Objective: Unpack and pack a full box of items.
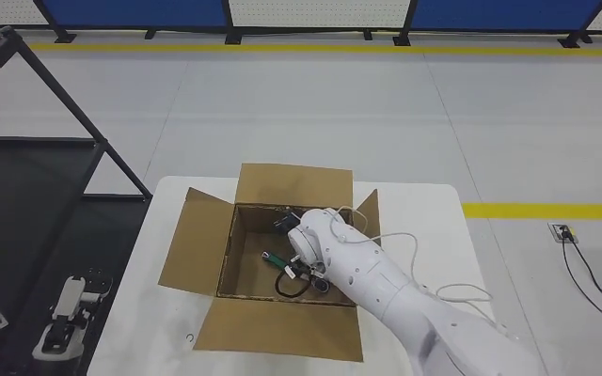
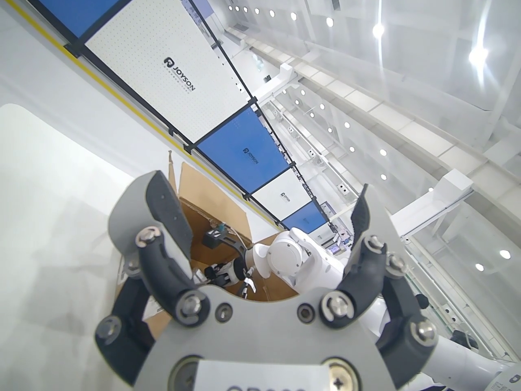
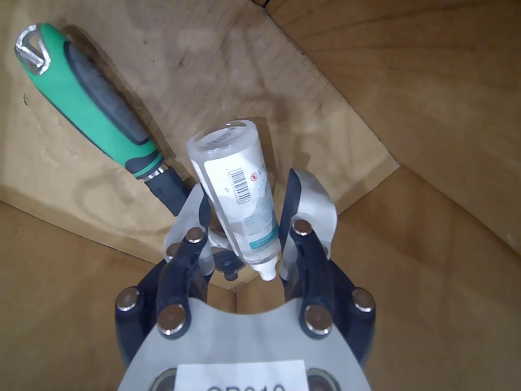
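Cardboard box (image 1: 199,246) stands open on the table. Left gripper (image 2: 263,191) is well apart from it, fingers spread, holding nothing. Inside the box, 1 green-handled tool (image 3: 89,95) lies just beside the right gripper (image 3: 248,189), which is closing around 1 clear bottle (image 3: 230,156), cap toward the wrist.

The right arm (image 1: 404,296) stretches from the lower right of the top view to its centre, with the wrist bent downward. The right tool (image 3: 246,189) has its fingers closing on either side of a bottle (image 3: 232,172). The left tool (image 2: 260,189) points upward, its fingers spread wide.
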Available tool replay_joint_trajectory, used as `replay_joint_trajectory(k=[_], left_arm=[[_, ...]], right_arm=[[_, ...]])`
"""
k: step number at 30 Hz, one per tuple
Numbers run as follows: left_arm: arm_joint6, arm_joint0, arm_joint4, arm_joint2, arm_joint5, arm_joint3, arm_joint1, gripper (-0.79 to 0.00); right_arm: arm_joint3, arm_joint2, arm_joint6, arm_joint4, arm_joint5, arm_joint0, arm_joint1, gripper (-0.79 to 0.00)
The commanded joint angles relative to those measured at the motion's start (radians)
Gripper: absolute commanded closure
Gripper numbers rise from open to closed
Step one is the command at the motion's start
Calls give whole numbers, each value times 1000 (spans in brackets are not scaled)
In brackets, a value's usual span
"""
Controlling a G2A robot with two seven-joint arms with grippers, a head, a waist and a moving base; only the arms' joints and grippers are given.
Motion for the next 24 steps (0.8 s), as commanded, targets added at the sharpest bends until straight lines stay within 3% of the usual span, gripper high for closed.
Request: replay_joint_trajectory(k=[1, 6, 8, 11, 14, 24], left_arm=[[1, -1, 3, 1, -1, -1, -1, -785], [2, -1, 7, 5, 2, -3, -4, -785], [2, -1, 8, 5, 4, -4, -5, -785], [3, -3, 9, 6, 5, -4, -6, -785], [2, -6, 8, 6, 3, -2, -8, -785], [-18, -19, 5, 10, 4, 7, -11, -785]], right_arm=[[11, 4, 4, -1, -9, 0, -5, -351], [46, 13, 13, -8, -28, -1, -21, -342], [62, 17, 12, -9, -35, -1, -27, -262], [82, 25, 19, -8, -43, -2, -35, -231], [98, 32, 20, -8, -53, -1, -43, -12], [126, 104, -40, 57, -154, 21, -38, 0]])
